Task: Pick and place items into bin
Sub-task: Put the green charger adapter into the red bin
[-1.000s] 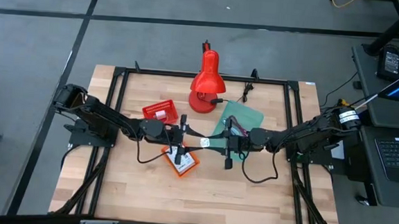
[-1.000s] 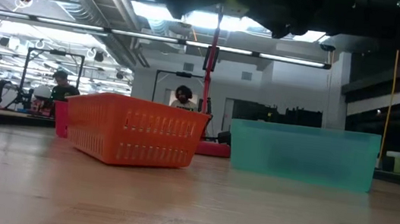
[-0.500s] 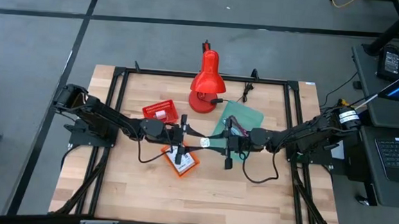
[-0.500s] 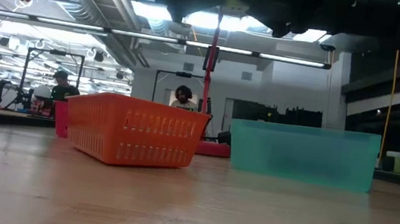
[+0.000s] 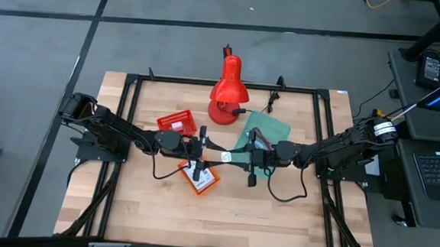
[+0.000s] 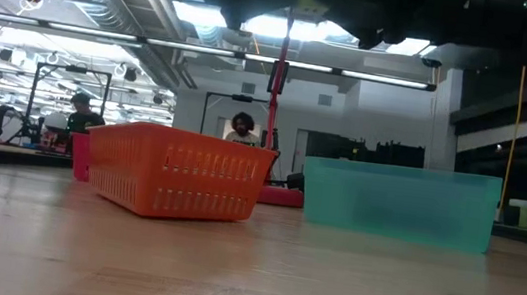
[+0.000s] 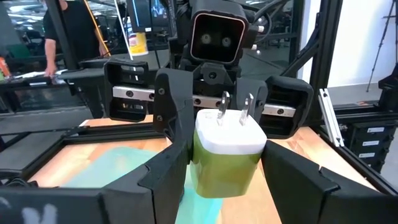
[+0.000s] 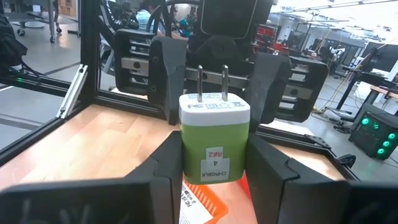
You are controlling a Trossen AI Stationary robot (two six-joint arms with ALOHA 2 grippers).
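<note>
A small green charger plug (image 8: pixel 214 146) with a white top and two metal prongs hangs over the table's middle (image 5: pixel 229 155), between the two arms. My right gripper (image 8: pixel 214 177) comes level from the right and is shut on it. My left gripper (image 7: pixel 227 186) faces it level from the left, open, one finger on each side of the same plug (image 7: pixel 227 155). In the low view both grippers are only dark shapes along the top edge. My right gripper pinches the plug's green body by its two side faces (image 8: pixel 188 155) between its two fingers (image 8: pixel 165 171), coming level from the table's right. The plug stands upright, prongs up, clear of the table. My left gripper's fingers (image 7: pixel 168 171) stand close beside the plug; I cannot tell whether they touch.
An orange basket (image 5: pixel 201 179) holding a white card sits under the left gripper, a teal bin (image 5: pixel 269 131) under the right arm, and a small red basket (image 5: pixel 176 124) far left. A red desk lamp (image 5: pixel 226 89) and a black cable (image 5: pixel 271 100) stand at the far edge. The near half is bare wood.
</note>
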